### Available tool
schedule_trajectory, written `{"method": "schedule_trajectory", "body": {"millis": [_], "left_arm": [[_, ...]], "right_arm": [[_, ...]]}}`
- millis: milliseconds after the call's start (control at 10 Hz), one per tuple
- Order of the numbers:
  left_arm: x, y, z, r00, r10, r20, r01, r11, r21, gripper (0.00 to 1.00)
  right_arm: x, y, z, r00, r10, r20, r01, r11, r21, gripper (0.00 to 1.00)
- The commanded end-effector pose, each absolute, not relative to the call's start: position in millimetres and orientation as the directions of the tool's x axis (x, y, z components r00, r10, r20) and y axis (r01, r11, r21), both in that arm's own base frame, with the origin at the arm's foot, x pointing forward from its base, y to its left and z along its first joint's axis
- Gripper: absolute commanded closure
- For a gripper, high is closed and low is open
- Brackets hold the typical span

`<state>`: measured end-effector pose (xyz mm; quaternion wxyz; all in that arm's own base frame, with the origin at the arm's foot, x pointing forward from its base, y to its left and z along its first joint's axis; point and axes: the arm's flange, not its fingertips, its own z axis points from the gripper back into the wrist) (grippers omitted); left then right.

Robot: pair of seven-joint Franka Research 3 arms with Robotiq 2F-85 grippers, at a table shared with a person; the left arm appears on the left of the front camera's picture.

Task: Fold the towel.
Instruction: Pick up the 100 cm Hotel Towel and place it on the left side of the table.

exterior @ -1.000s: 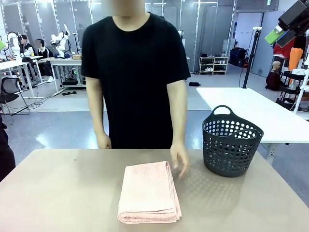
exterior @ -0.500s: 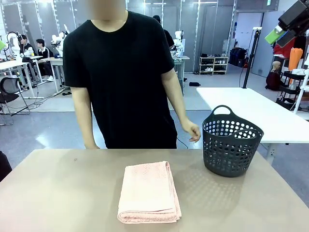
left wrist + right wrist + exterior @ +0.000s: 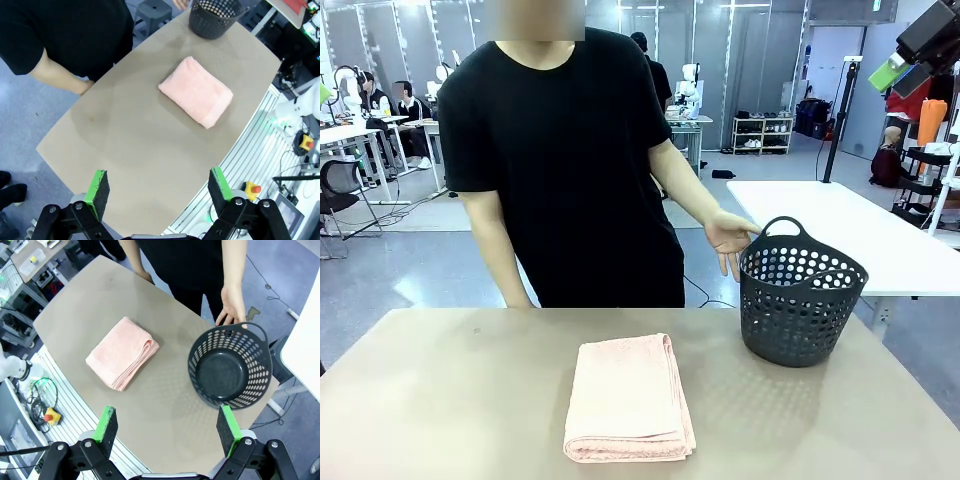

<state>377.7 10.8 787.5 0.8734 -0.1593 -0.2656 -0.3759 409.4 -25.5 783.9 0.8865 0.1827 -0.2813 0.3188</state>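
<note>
Salmon-pink towel lies folded at table centre, left of dark basket. Person's hand touches basket rim. Left gripper and right gripper: jaws wide apart, empty, high above. Best hold clear; any further fold should pinch near hem corners evenly.

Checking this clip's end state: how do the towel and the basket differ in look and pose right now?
The towel is pale pink, soft cloth, lying flat and folded in layers; the basket is dark, stiff and full of holes, standing upright and empty inside. The towel lies near the table's middle untouched, while the person's hand is at the basket's handle on the right. Both rest on the same table.
</note>
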Motion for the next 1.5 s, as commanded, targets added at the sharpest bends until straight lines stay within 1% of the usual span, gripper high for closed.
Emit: {"method": "schedule_trajectory", "body": {"millis": [0,100,200,300,500,600,800,900,1000,1100,1200,1400], "left_arm": [[378,11,787,0.576,-0.572,0.584,0.741,0.667,-0.079,0.0],[378,11,787,0.576,-0.572,0.584,0.741,0.667,-0.079,0.0],[386,1,769,0.623,-0.517,0.587,0.704,0.698,-0.132,0.0],[386,-11,731,0.62,-0.534,0.575,0.731,0.659,-0.177,0.0],[391,-19,670,0.682,-0.444,0.581,0.674,0.69,-0.263,0.0],[395,-15,631,0.692,-0.411,0.593,0.66,0.692,-0.291,0.0],[410,-18,571,0.762,-0.341,0.551,0.592,0.713,-0.377,0.0],[427,-29,524,0.77,-0.289,0.569,0.569,0.714,-0.408,0.0],[433,-38,499,0.787,-0.26,0.559,0.563,0.673,-0.479,0.0],[439,-46,474,0.833,-0.239,0.499,0.519,0.653,-0.552,0.0],[442,-54,450,0.858,-0.219,0.465,0.48,0.665,-0.573,0.0],[444,-67,411,0.857,-0.188,0.481,0.462,0.693,-0.553,0.0]], "right_arm": [[409,-25,784,0.634,0.464,0.619,-0.676,0.721,0.152,0.0],[409,-25,784,0.634,0.464,0.619,-0.676,0.721,0.152,0.0],[409,-25,784,0.634,0.464,0.619,-0.676,0.721,0.152,0.0],[409,-25,784,0.634,0.464,0.619,-0.676,0.721,0.152,0.0],[409,-25,784,0.634,0.464,0.619,-0.676,0.721,0.152,0.0],[409,-25,784,0.634,0.464,0.619,-0.676,0.721,0.152,0.0],[409,-25,784,0.634,0.464,0.619,-0.676,0.721,0.152,0.0],[409,-25,784,0.634,0.464,0.619,-0.676,0.721,0.152,0.0],[409,-25,784,0.634,0.464,0.619,-0.676,0.721,0.152,0.0],[409,-25,784,0.634,0.464,0.619,-0.676,0.721,0.152,0.0],[409,-25,784,0.634,0.464,0.619,-0.676,0.721,0.152,0.0],[409,-25,784,0.634,0.464,0.619,-0.676,0.721,0.152,0.0]]}}
